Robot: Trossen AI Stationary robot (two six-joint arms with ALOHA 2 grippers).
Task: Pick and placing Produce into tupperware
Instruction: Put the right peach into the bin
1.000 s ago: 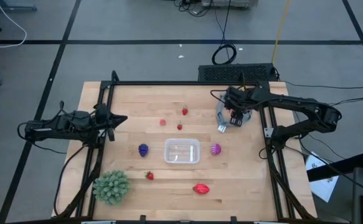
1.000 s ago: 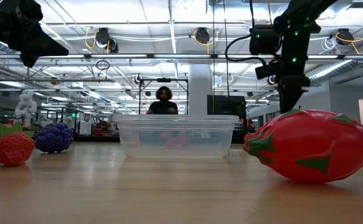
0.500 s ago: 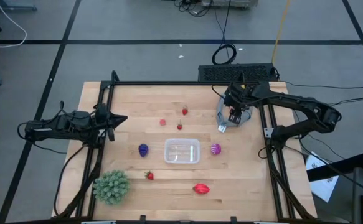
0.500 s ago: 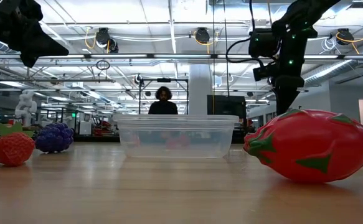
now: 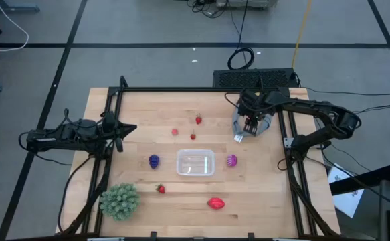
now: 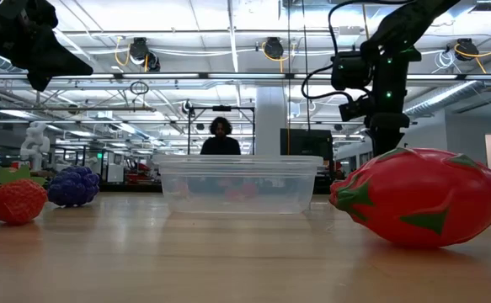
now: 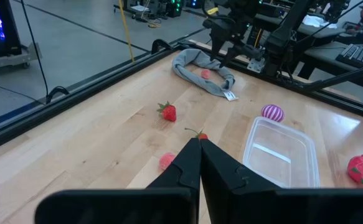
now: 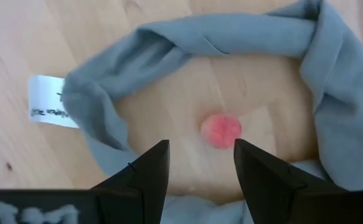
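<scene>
Shifted slightly since a second ago: right gripper [image 8: 197, 163], fingers parted, is hovering over a small pink round berry [image 8: 221, 130] lying inside the grey cloth ring [image 5: 249, 125] near the bench's far right corner. Left gripper [image 7: 199, 163], fingers pressed together, is waiting at the left edge. Clear rectangular plastic tub [image 5: 195, 162] is sitting mid-bench, with a magenta fruit [image 5: 231, 160] just beside it.

Bright even overhead light, soft shadows, blurred low-view foreground.
</scene>
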